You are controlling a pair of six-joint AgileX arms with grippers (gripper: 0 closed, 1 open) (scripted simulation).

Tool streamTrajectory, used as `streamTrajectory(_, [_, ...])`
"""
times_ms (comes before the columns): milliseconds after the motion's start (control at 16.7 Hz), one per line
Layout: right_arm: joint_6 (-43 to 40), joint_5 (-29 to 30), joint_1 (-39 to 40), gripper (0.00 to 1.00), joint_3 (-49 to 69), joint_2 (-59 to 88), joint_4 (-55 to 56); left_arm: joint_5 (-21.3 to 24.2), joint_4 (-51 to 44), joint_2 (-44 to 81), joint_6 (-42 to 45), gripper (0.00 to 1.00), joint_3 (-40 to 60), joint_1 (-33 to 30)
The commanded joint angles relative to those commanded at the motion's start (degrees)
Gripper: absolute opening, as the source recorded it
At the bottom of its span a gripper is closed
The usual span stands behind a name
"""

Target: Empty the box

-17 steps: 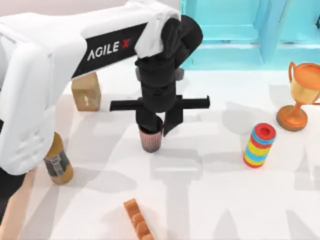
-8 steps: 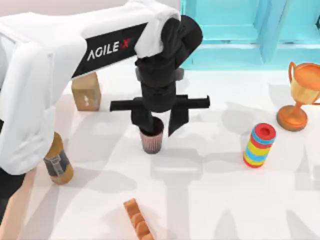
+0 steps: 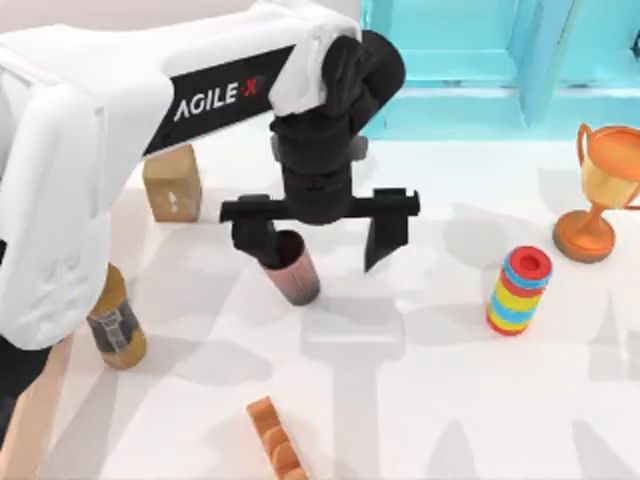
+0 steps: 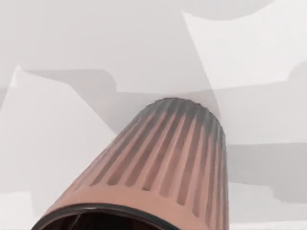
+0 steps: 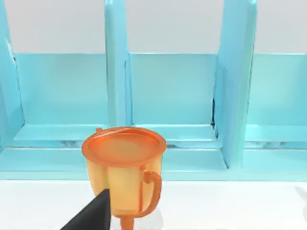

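A ribbed pinkish-brown cup point(image 3: 293, 268) stands tilted on the white table near the middle, its dark rim leaning toward the top view's left. My left gripper point(image 3: 320, 242) hovers just above it, open wide, one finger on each side; the left finger is at the cup's rim. The left wrist view looks down the cup's ribbed wall point(image 4: 163, 163) from close up. A strip of the light orange-brown box point(image 3: 28, 420) shows at the lower left corner, mostly hidden under my left arm. My right gripper point(image 5: 93, 215) is parked facing the trophy.
An amber bottle point(image 3: 115, 325) stands beside the box. A small tan block point(image 3: 172, 183) sits at the back left. A stack of coloured rings point(image 3: 520, 290), an orange trophy point(image 3: 598, 195), an orange ridged piece point(image 3: 275, 440) and a light blue cabinet point(image 3: 480, 70) surround the open middle.
My left gripper's fingers have spread apart, letting go of the cup. The cup has tipped from upright toward the left.
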Motion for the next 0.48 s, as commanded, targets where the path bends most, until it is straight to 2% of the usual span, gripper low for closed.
streamTrajectory(480, [0.0, 0.0, 0.0, 1.0, 0.0, 0.0, 0.0, 0.0, -0.94, 0.22, -0.08, 1.0, 0.96, -0.1])
